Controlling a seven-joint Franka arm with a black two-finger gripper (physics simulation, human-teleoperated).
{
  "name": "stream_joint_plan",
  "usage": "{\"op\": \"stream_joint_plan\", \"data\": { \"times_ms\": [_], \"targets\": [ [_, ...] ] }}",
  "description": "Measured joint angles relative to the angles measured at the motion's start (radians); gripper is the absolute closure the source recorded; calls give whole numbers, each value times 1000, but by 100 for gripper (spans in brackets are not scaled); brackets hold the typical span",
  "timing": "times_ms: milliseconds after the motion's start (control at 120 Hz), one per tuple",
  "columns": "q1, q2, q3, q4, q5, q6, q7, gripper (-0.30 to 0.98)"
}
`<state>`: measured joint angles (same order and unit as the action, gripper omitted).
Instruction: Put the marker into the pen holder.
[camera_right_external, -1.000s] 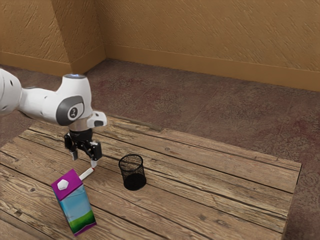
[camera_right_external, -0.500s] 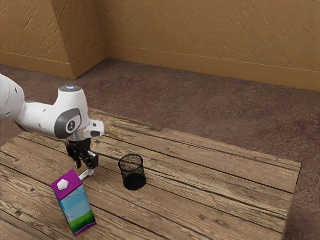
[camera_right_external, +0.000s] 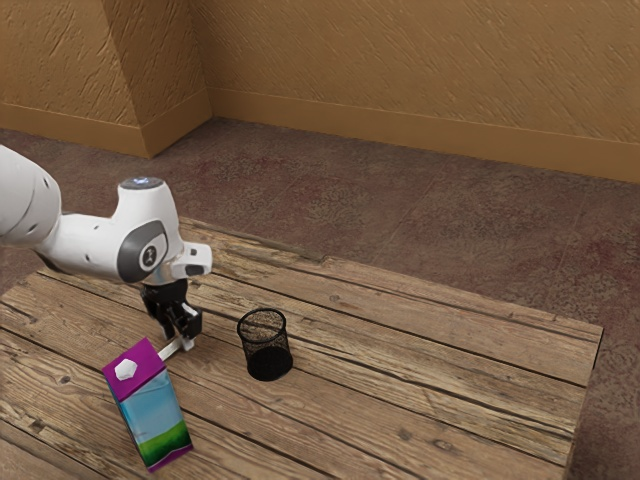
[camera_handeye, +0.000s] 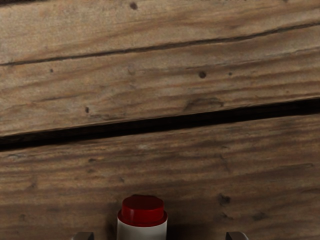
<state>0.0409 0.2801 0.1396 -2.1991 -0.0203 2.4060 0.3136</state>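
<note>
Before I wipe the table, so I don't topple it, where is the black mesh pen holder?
The pen holder stands on the wooden table, toward the exterior view's right from the black gripper and purple-topped carton.

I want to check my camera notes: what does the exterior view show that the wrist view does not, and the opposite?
Exterior view: the white robot arm, the black mesh pen holder, the purple-topped carton, brown walls and floor.
Wrist view: the red end of the white marker, close up.
Both: the marker's white body and the brown wooden table.
</note>
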Motion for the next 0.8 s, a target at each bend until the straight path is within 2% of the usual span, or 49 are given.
{"op": "stream_joint_plan", "data": {
  "times_ms": [458, 800],
  "targets": [
    [2, 17, 2, 6, -31, 9, 32, 70],
    [-5, -39, 1, 22, -13, 2, 15, 78]
  ]
}}
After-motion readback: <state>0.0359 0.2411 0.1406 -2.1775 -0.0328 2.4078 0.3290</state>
